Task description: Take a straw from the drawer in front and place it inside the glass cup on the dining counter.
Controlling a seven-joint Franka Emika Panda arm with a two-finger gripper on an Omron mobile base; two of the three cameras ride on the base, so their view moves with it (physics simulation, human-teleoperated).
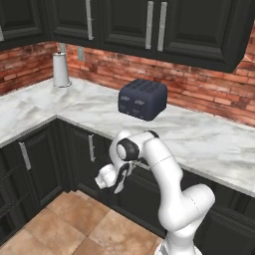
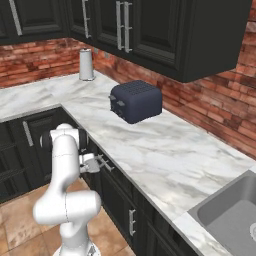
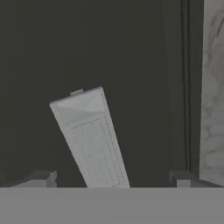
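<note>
The marble worktop [image 1: 209, 137] runs along the brick wall [image 1: 199, 82] from the 9 o'clock edge of the left base view to its 3 o'clock edge, turning a corner at about 10 o'clock. Above it hang black upper cabinets [image 1: 199, 30] with vertical silver handles; below it stand black base cabinets [image 1: 42, 159].

The white arm [image 1: 172, 194] rises from 5 o'clock in the left base view and bends toward the cabinet fronts under the worktop edge. In the right base view a steel sink [image 2: 232, 212] sits in the worktop at 4 o'clock.

A dark blue toaster [image 1: 143, 99] stands on the worktop just above centre, at about 12 o'clock from the arm's elbow. No brand, label or writing can be read on it or anywhere else. A white paper-towel roll [image 1: 61, 69] stands upright at 10 o'clock, near the wall corner.

The drawer [image 3: 109, 52] fills the hand view as a dark panelled front, still closed. Its silver bar handle [image 3: 89, 140] slants from centre down toward 6 o'clock, lying between the two finger tips.

The gripper [image 3: 113, 179] has its jaws spread wide, one tip at 7 o'clock and the other at 5 o'clock, holding nothing and not touching the handle as far as can be seen. In the right base view the gripper [image 2: 100, 163] sits just at the cabinet front below the worktop edge.
</note>
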